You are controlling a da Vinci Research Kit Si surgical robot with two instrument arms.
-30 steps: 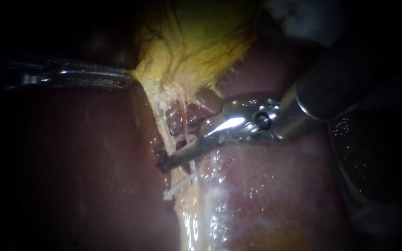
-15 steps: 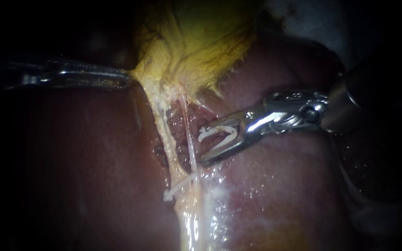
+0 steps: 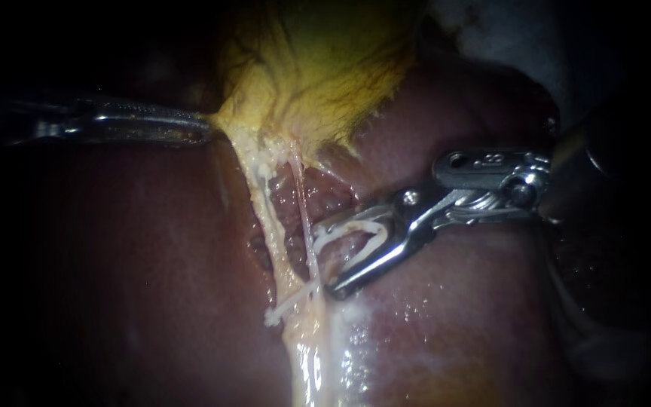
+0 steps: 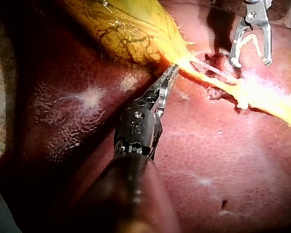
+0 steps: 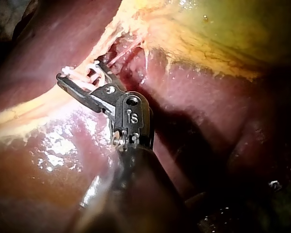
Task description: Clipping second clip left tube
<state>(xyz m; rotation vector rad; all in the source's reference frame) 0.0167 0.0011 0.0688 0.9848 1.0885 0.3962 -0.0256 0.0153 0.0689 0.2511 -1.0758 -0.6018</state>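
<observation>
Liver (image 3: 453, 324) lies behind. Left instrument (image 3: 206, 130) has jaws clamped on the gallbladder (image 3: 318, 68) edge. Right instrument (image 3: 329, 258) jaws stand wide, cradling an open clip (image 3: 356, 230), tips just beside the thin tube (image 3: 304, 211), near a fitted clip (image 3: 284, 305).

The left instrument (image 3: 206, 130) comes in level, its jaws closed on the yellow edge of the gallbladder (image 3: 318, 68). From that edge 2 strands run down over the liver (image 3: 453, 316): a thick strand (image 3: 264, 207) and, to its right, a thin tube (image 3: 304, 211). A white clip (image 3: 286, 304) lies across them where they meet. The right instrument (image 3: 325, 260) holds a loaded clip (image 3: 356, 226) in wide-spread jaws, with the tips just beside the thin tube.
</observation>
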